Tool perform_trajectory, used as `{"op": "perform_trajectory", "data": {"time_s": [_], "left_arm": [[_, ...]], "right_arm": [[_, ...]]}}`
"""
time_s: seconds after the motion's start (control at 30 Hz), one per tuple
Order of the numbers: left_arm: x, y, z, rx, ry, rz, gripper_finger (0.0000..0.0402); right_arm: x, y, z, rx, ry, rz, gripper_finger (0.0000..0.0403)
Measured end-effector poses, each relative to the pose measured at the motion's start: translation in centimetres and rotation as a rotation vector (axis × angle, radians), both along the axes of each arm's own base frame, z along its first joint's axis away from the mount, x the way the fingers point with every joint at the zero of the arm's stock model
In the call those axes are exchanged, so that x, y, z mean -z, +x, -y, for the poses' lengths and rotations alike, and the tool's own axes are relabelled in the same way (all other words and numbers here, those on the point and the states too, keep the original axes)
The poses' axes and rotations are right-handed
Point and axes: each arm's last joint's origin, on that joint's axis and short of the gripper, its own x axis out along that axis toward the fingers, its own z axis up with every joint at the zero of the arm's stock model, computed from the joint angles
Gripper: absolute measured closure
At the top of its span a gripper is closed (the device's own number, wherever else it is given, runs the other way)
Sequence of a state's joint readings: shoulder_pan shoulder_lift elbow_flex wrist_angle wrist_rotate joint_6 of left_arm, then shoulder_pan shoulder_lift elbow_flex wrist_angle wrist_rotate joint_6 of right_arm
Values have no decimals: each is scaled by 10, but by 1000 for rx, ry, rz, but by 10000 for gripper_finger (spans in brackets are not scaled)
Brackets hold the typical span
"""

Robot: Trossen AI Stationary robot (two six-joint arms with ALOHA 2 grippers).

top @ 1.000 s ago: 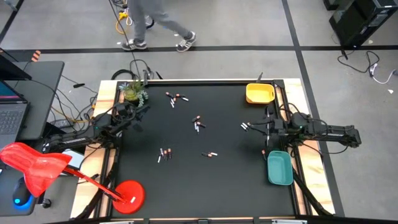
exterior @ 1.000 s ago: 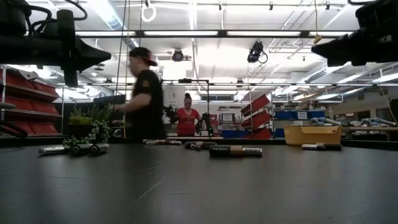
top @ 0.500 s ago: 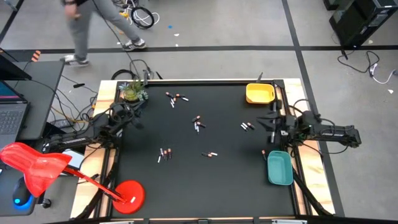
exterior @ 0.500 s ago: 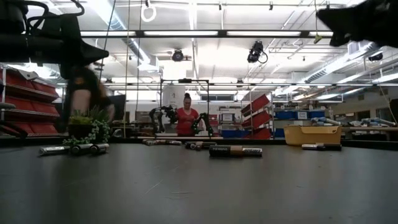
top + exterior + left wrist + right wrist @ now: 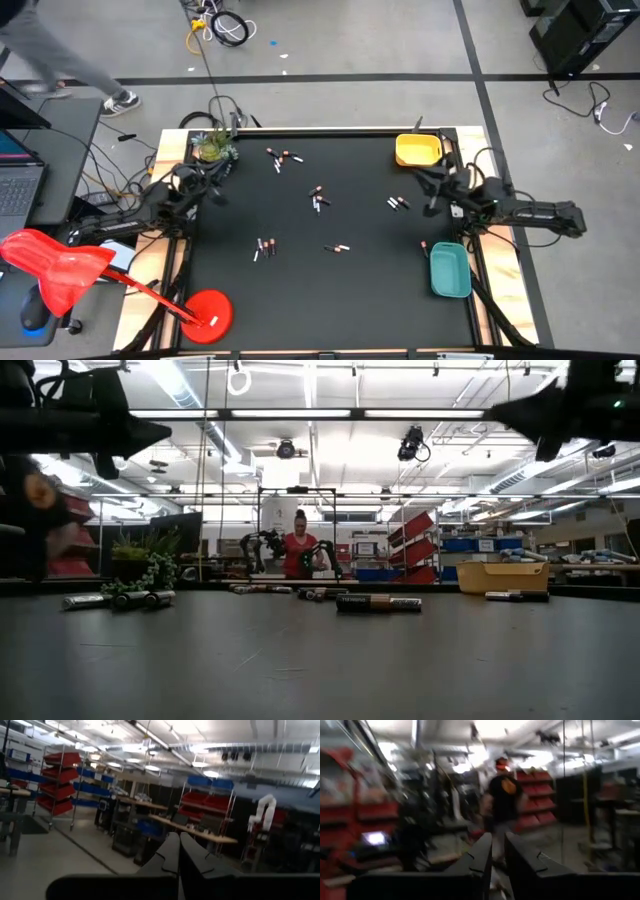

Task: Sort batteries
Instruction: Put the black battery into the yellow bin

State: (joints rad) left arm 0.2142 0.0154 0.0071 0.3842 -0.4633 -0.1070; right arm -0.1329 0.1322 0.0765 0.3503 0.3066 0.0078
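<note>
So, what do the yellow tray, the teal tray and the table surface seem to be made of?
The yellow tray looks like moulded plastic: one even, saturated colour and rounded corners. The teal tray seems the same, with a smooth raised rim. The table surface looks like a matte black mat or sheet, rubber or similar; in the low view it gives only a dull sheen and fine scratches.

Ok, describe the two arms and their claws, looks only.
Both arms are dark, near black, built of slim jointed segments with loose black cables running along them. The left claw ends in two flat black fingers with stepped inner edges, on a broad dark crossbar. The right claw is the same: two flat black fingers with small notches, on a dark bar. No markings or labels can be made out.
</note>
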Motion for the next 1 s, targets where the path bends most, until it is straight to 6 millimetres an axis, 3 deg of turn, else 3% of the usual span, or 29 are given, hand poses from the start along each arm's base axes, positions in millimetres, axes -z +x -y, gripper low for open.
{"op": "perform_trajectory", "data": {"time_s": [0.23, 0.6, 1.0], "left_arm": [[-4, -2, 0, -4, 9, 43, 392], [-4, -2, 0, -4, 9, 42, 392], [3, 1, 0, 0, -12, -24, 392]], "right_arm": [[4, 10, 4, 37, -5, -55, 341], [-9, 8, 2, -71, 121, 158, 341], [-12, 7, 2, -53, 69, 160, 346]]}}
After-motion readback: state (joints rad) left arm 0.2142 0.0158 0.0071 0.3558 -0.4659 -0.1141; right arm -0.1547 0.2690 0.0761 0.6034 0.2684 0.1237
